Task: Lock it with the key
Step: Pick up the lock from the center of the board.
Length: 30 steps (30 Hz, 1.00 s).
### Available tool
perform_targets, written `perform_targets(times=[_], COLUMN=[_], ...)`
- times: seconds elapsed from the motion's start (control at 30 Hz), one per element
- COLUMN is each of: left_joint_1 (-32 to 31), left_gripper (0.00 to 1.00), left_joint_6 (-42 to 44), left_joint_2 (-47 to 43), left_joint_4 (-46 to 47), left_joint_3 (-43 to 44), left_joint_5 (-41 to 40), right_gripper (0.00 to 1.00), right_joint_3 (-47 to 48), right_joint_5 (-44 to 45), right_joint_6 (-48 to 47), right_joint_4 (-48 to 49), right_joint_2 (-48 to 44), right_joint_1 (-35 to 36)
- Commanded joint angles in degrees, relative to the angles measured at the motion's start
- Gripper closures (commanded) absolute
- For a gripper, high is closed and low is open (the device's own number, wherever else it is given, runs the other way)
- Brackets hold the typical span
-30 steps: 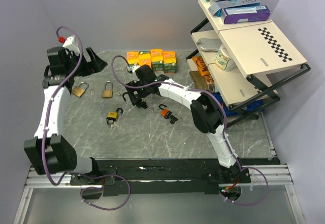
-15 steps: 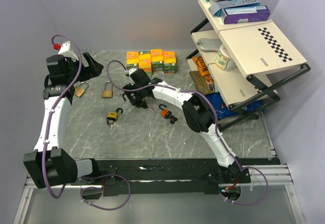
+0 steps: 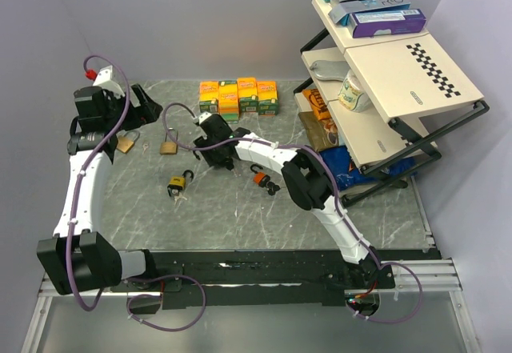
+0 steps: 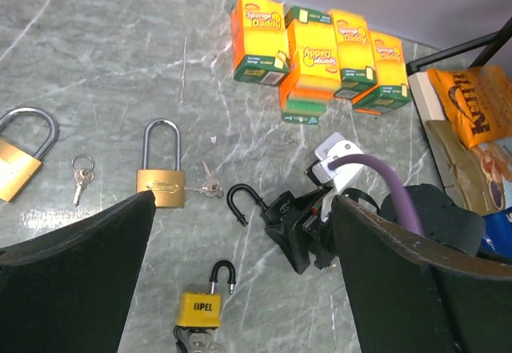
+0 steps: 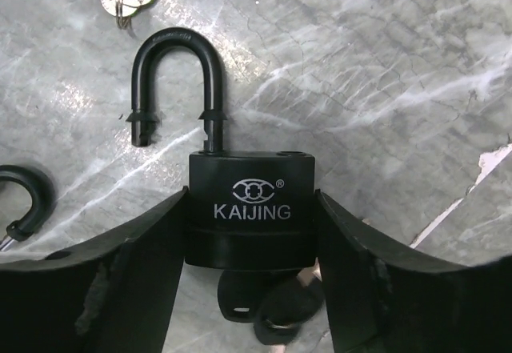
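A black KAIJING padlock point(image 5: 252, 209) lies flat on the marble table with its shackle point(image 5: 172, 81) swung open. A black-headed key point(image 5: 244, 301) sticks out of the lock's underside. My right gripper point(image 5: 252, 202) sits low over the lock, both fingers pressed against the sides of its body. In the top view this gripper point(image 3: 206, 154) is left of centre. My left gripper point(image 3: 142, 101) hangs high at the far left, wide open and holding nothing.
Two brass padlocks point(image 4: 160, 178) point(image 4: 16, 165) lie with small keys point(image 4: 80, 178) beside them. A yellow OPEL padlock point(image 4: 200, 309) and an orange padlock point(image 3: 260, 178) lie nearby. Sponge boxes point(image 3: 240, 95) line the back. A tilted shelf rack point(image 3: 384, 89) stands at the right.
My right gripper has come down and closed in from wide open onto the black padlock's body. The left arm has drawn back a little.
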Motion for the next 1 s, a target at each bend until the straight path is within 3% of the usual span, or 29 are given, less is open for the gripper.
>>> perform_targets(times=[0.0, 0.13, 0.2, 0.4, 0.5, 0.6, 0.8, 0.97], left_joint_1=[0.3, 0.3, 0.3, 0.4, 0.4, 0.4, 0.5, 0.5], left_gripper=[0.04, 0.04, 0.04, 0.04, 0.04, 0.04, 0.04, 0.04], left_joint_6=[1.3, 1.3, 1.6, 1.6, 1.7, 2.4, 2.6, 2.8], left_joint_2=[1.7, 2.7, 3.3, 4.7, 6.0, 7.4, 7.8, 8.1], left_joint_4=[-0.8, -0.4, -0.6, -1.6, -3.2, -5.0, -4.8, -5.2], left_joint_3=[3.1, 2.9, 2.9, 2.9, 3.5, 4.3, 4.4, 4.6], left_joint_5=[1.4, 2.1, 2.5, 4.2, 5.4, 7.3, 8.0, 7.5], right_gripper=[0.43, 0.53, 0.67, 0.75, 0.76, 0.68, 0.43, 0.38], right_joint_3=[0.5, -1.6, -3.0, -9.4, -17.8, -21.9, -15.6, -14.9], right_joint_5=[1.6, 1.1, -0.1, -5.9, -7.5, -5.9, -2.4, -2.4], right_joint_6=[-1.4, -2.1, -2.6, -2.7, -2.7, -4.6, -4.5, -3.7], right_joint_4=[-3.0, -5.2, -5.9, -8.0, -5.4, -5.0, -11.4, -12.3], right_joint_2=[-0.5, -2.4, -3.3, -9.3, -14.8, -16.9, -10.7, -9.9], right_joint_1=[-0.2, -0.8, -1.3, -3.1, -2.9, -2.4, -2.4, -2.4])
